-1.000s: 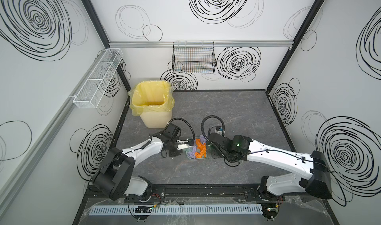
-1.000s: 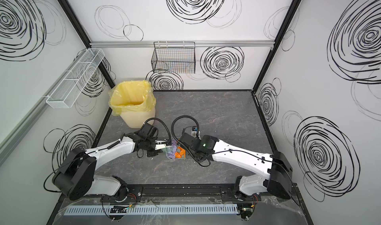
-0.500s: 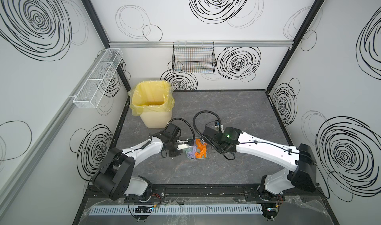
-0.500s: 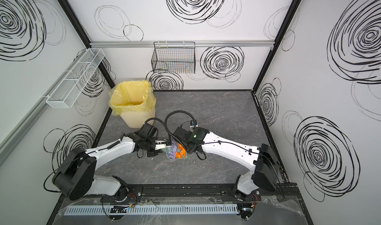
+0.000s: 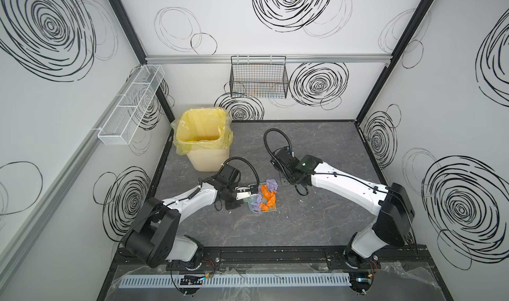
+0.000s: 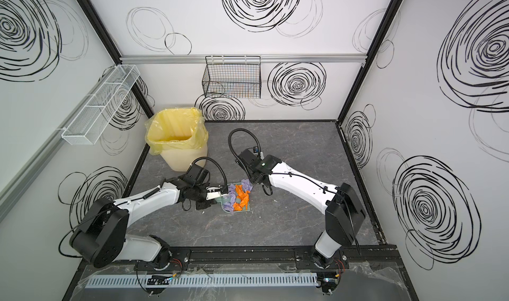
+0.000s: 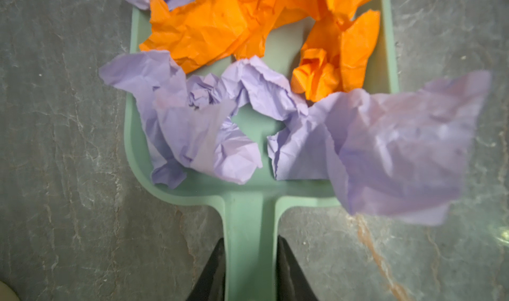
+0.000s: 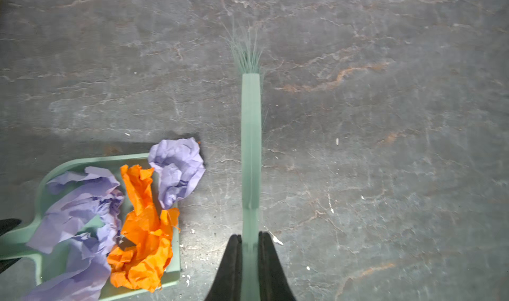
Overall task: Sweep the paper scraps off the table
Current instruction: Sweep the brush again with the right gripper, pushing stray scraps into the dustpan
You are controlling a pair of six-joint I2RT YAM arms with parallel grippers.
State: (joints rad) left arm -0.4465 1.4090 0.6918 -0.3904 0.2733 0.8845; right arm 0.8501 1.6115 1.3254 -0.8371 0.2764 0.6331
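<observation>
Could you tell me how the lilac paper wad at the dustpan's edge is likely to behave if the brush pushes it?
The lilac wad looks loosely crumpled, so it is probably light and would skid or tumble when pushed. Its creases suggest it would squash rather than resist. Perched at the edge of the dustpan, it might spill onto the table.

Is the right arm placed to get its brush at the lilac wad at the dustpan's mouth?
Likely yes. The lilac wad lies beside the brush held by the right gripper, with only bare table between them; nothing blocks a sideways stroke toward the dustpan.
</observation>
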